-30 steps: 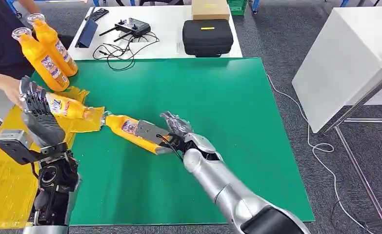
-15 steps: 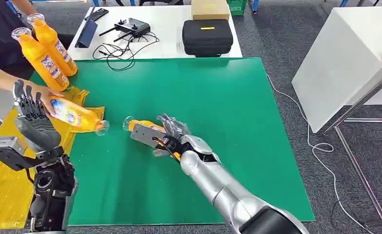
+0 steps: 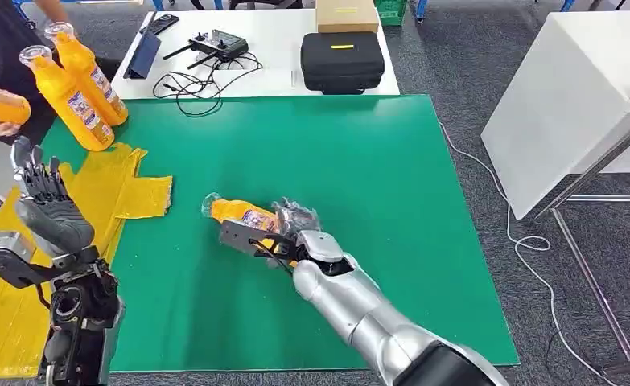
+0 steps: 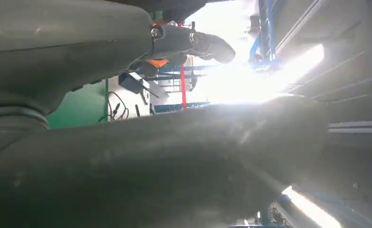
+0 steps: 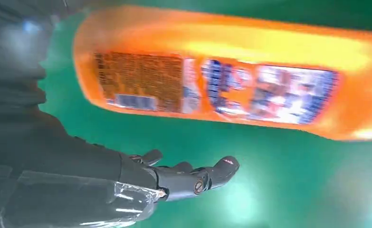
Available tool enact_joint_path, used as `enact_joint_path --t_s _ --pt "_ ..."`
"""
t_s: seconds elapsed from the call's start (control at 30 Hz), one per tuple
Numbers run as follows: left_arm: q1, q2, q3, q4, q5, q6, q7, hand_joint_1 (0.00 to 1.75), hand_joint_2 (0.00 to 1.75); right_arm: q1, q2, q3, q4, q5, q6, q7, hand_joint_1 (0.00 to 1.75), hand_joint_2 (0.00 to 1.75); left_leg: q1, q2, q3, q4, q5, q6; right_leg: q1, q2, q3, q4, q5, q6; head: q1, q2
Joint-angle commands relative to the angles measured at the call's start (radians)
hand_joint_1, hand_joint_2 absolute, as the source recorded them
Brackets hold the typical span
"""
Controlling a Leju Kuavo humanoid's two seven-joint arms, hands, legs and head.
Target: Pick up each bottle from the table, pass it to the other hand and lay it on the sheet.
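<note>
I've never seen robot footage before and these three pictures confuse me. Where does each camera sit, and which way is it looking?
Head view: high on the body, looking down at the green table; both arms show, the left hand raised, the right hand at a lying orange bottle.
Left wrist view: behind the left hand, facing the bright room.
Right wrist view: behind the right hand, facing the bottle.
Shared: head and right wrist views show that bottle.
</note>
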Motion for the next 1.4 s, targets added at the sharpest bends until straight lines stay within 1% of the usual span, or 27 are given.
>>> enact_joint_path --t_s 0.03,0.07,0.1,0.13,0.2,0.27,0.3,0.33,0.37,0.4,0.53,0.6,0.67,0.73,0.83,0.87,0.97,1.13,1.17,1.2,1.37,1.4 --pt "-0.011 -0.023 0.026 0.013 0.009 -0.008 0.006 0.00 0.00 0.018 -0.063 0.092 0.050 0.040 0.033 0.060 0.00 1.75 0.001 -0.002 0.004 -0.001 -0.001 0.001 0.001 -0.004 0.005 -0.002 -0.001 0.001 0.000 0.000" --pt "-0.015 -0.023 0.026 0.018 0.014 -0.015 0.006 0.00 0.00 0.023 -0.065 0.092 0.051 0.042 0.051 0.070 0.00 1.75 0.001 -0.002 0.006 -0.001 -0.002 0.001 0.002 -0.005 0.008 -0.002 -0.002 0.001 0.000 0.000" --pt "-0.015 -0.023 0.026 0.018 0.014 -0.015 0.006 0.00 0.00 0.023 -0.065 0.092 0.051 0.042 0.051 0.070 0.00 1.75 0.000 -0.002 0.003 -0.001 -0.001 0.001 0.001 -0.004 0.005 -0.001 -0.001 0.001 0.000 0.000" --pt "-0.016 -0.024 0.026 0.020 0.014 -0.014 0.006 0.00 0.00 0.026 -0.067 0.092 0.052 0.042 0.052 0.071 0.00 1.75 0.001 -0.002 0.004 -0.001 -0.001 0.001 0.001 -0.005 0.006 -0.002 -0.002 0.001 0.000 0.000" --pt "-0.021 -0.025 0.025 0.026 0.014 -0.016 0.006 0.00 0.00 0.028 -0.070 0.094 0.055 0.045 0.079 0.082 0.00 1.75 0.000 -0.002 0.002 -0.001 -0.001 0.001 0.000 -0.003 0.003 -0.001 -0.001 0.001 0.000 0.000" --pt "-0.029 -0.027 0.021 0.036 0.016 -0.022 0.006 0.00 0.00 0.030 -0.075 0.079 0.054 0.030 0.106 0.080 0.00 1.75 0.001 -0.002 0.005 0.000 -0.002 0.001 0.001 -0.004 0.006 -0.001 -0.002 0.001 0.000 0.000" --pt "-0.035 -0.027 0.019 0.042 0.016 -0.025 0.006 0.00 0.00 0.032 -0.079 0.070 0.052 0.023 0.117 0.079 0.12 1.75 0.000 -0.002 0.003 0.000 -0.001 0.001 0.001 -0.004 0.004 -0.001 -0.001 0.001 0.000 0.000" --pt "-0.035 -0.027 0.019 0.042 0.016 -0.025 0.006 0.00 0.00 0.032 -0.079 0.070 0.052 0.023 0.117 0.079 0.12 1.75 0.001 -0.002 0.004 0.000 -0.001 0.001 0.001 -0.005 0.005 -0.001 -0.002 0.001 0.000 0.000" --pt "-0.041 -0.028 0.018 0.047 0.015 -0.023 0.006 0.00 0.00 0.032 -0.083 0.069 0.051 0.023 0.120 0.074 0.58 1.75 0.000 -0.003 0.003 -0.001 -0.001 0.001 0.001 -0.005 0.004 -0.001 -0.001 0.001 0.000 0.000" --pt "-0.046 -0.028 0.018 0.051 0.018 -0.027 0.006 0.00 0.00 0.033 -0.085 0.060 0.050 0.016 0.125 0.074 1.75 1.75 0.001 -0.003 0.004 0.000 -0.001 0.001 0.001 -0.005 0.005 -0.001 -0.002 0.001 0.000 0.000" --pt "-0.052 -0.024 0.024 0.057 0.022 -0.028 0.006 0.00 0.00 0.037 -0.085 0.051 0.047 0.012 0.122 0.070 1.75 1.75 0.000 -0.002 0.003 -0.001 0.000 0.001 0.000 -0.004 0.003 -0.001 -0.001 0.001 0.000 0.000" --pt "-0.052 -0.023 0.027 0.055 0.021 -0.029 0.006 0.00 0.00 0.033 -0.083 0.049 0.047 0.013 0.124 0.071 1.75 1.75 0.001 -0.003 0.006 0.000 -0.001 0.001 0.001 -0.005 0.007 -0.002 -0.001 0.001 0.000 0.000" --pt "-0.053 -0.023 0.028 0.055 0.021 -0.029 0.006 0.00 0.00 0.031 -0.082 0.047 0.046 0.013 0.125 0.071 1.75 1.75 0.000 -0.001 0.004 -0.001 0.000 0.001 0.000 -0.002 0.004 -0.001 0.000 0.001 0.000 0.000" --pt "-0.056 -0.024 0.031 0.054 0.017 -0.025 0.006 0.00 0.00 0.023 -0.081 0.044 0.048 0.016 0.137 0.071 1.75 1.75 0.001 -0.003 0.006 0.000 -0.001 0.001 0.001 -0.004 0.007 -0.002 -0.001 0.001 0.000 0.000" --pt "-0.055 -0.025 0.036 0.048 0.017 -0.026 0.006 0.00 0.00 0.018 -0.081 0.041 0.049 0.019 0.146 0.066 1.75 1.75 0.000 -0.001 0.005 0.000 0.000 0.001 0.000 -0.003 0.005 -0.001 0.000 0.001 0.000 0.000" --pt "-0.055 -0.025 0.036 0.048 0.017 -0.026 0.006 0.00 0.00 0.018 -0.081 0.041 0.049 0.019 0.146 0.066 1.75 1.75 0.001 -0.002 0.007 0.000 -0.001 0.001 0.001 -0.004 0.008 -0.001 -0.001 0.001 0.000 0.000" --pt "-0.052 -0.026 0.040 0.043 0.015 -0.025 0.006 0.00 0.00 0.015 -0.080 0.039 0.051 0.021 0.154 0.065 1.75 1.75 0.000 -0.001 0.005 0.000 0.000 0.001 0.001 -0.003 0.006 -0.001 -0.001 0.001 0.000 0.000" --pt "-0.051 -0.028 0.044 0.039 0.015 -0.026 0.006 0.00 0.00 0.013 -0.080 0.039 0.052 0.027 0.161 0.068 1.75 1.75 0.001 -0.002 0.007 0.000 -0.001 0.001 0.001 -0.004 0.008 -0.001 -0.001 0.001 0.000 0.000" --pt "-0.052 -0.029 0.046 0.040 0.014 -0.026 0.006 0.00 0.00 0.009 -0.079 0.045 0.053 0.036 0.164 0.076 1.43 1.75 0.001 -0.002 0.007 0.000 -0.001 0.001 0.002 -0.004 0.008 -0.001 -0.001 0.001 0.000 0.000" --pt "-0.060 -0.028 0.048 0.047 0.015 -0.026 0.006 0.00 0.00 0.006 -0.076 0.040 0.054 0.034 0.162 0.079 0.00 1.75 0.000 -0.001 0.006 0.000 -0.001 0.001 0.001 -0.003 0.006 -0.001 -0.001 0.001 0.000 0.000" --pt "-0.095 -0.017 0.058 0.080 0.019 -0.028 0.006 0.00 0.00 -0.006 -0.066 0.039 0.057 0.046 0.181 0.082 0.00 1.75 0.000 -0.002 0.004 0.000 0.000 0.001 0.001 -0.004 0.005 0.000 -0.001 0.000 0.000 0.000" --pt "-0.095 -0.016 0.059 0.079 0.020 -0.029 0.006 0.00 0.00 -0.005 -0.066 0.038 0.057 0.045 0.181 0.081 0.00 1.75 0.001 -0.002 0.006 0.000 -0.001 0.001 0.002 -0.004 0.007 -0.001 -0.001 0.001 0.000 0.000"
